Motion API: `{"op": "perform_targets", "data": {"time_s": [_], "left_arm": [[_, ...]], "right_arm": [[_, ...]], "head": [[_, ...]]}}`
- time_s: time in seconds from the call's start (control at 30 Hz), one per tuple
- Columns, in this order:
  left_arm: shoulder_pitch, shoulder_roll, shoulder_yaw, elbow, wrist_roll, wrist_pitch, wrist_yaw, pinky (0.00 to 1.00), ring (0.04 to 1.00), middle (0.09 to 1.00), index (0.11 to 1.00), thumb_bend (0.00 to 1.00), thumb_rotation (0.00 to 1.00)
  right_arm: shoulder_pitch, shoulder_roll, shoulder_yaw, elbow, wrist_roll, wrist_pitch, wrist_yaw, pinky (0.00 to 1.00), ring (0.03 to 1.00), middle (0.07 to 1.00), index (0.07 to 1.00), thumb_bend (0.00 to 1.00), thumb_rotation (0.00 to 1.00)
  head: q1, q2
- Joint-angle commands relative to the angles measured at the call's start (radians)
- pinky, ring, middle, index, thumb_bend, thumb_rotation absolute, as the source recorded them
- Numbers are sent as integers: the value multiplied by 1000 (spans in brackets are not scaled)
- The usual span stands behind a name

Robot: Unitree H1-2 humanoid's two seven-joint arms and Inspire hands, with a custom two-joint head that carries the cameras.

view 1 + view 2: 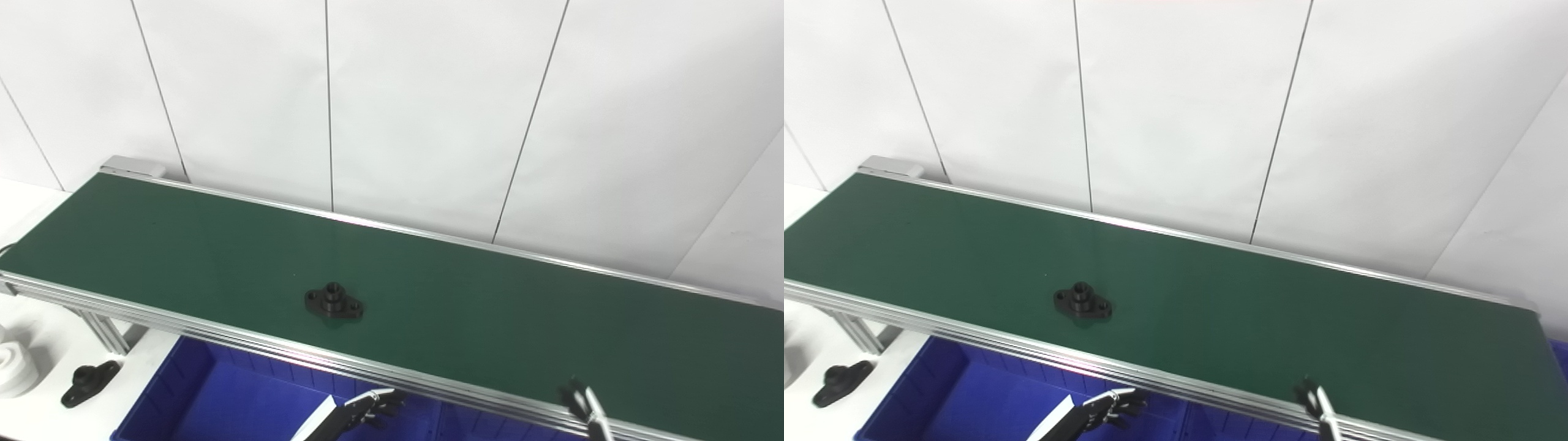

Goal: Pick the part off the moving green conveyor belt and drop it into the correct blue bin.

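Note:
A black flanged part (pixel 334 301) with a raised round hub lies flat on the green conveyor belt (pixel 490 306), near its front edge, left of centre; it also shows in the right eye view (pixel 1083 302). My left hand (pixel 367 409) hangs below the belt's front rail, over the blue bin (pixel 245 398), with its fingers apart and empty. Only the fingertips of my right hand (pixel 585 407) show at the bottom edge, over the front rail and well right of the part.
The aluminium front rail (pixel 245 343) runs along the belt's near edge. A second black flanged part (pixel 89 381) and white parts (pixel 12 367) sit on the white table at the lower left. A white wall stands behind the belt.

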Motion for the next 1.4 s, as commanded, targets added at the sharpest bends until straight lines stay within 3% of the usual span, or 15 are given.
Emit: {"op": "perform_targets", "data": {"time_s": [0.0, 0.1, 0.27, 0.47, 0.77, 1.0, 1.23, 1.37], "left_arm": [[-23, 13, 14, -30, -13, -37, -9, 721, 808, 857, 851, 888, 231], [-21, 10, 31, -36, -26, -37, -26, 730, 812, 862, 856, 878, 261], [-16, 12, 47, -49, -21, -36, -45, 777, 834, 882, 882, 838, 331], [-10, 16, 74, -74, -35, -36, -80, 781, 839, 896, 899, 807, 334], [-21, 18, 132, -98, -48, -36, -149, 774, 816, 880, 893, 804, 326], [-39, 21, 172, -109, -93, -29, -221, 746, 792, 865, 884, 840, 348], [-37, 28, 193, -144, -232, 29, -341, 764, 798, 853, 883, 851, 308], [-28, 25, 199, -164, -258, 49, -380, 759, 797, 859, 885, 839, 300]], "right_arm": [[-15, 5, -35, -61, 18, -47, 67, 843, 839, 851, 894, 725, 568], [-21, 11, -96, -128, 26, 4, 171, 843, 840, 851, 891, 747, 575], [-48, 20, -172, -219, 40, 107, 340, 763, 797, 829, 872, 764, 543], [-118, 70, -213, -290, -17, 273, 502, 746, 804, 840, 845, 764, 494], [-241, 171, -241, -273, -39, 383, 611, 733, 784, 826, 833, 764, 419], [-372, 189, -245, -205, -96, 506, 697, 729, 800, 839, 850, 782, 465], [-477, 201, -235, -157, -137, 608, 765, 739, 797, 824, 858, 803, 430], [-523, 200, -222, -116, -158, 618, 787, 728, 789, 815, 861, 806, 415]], "head": [[-4, 4], [-56, 36], [-84, 69], [-142, 127], [-200, 187], [-265, 239], [-284, 254], [-276, 237]]}}
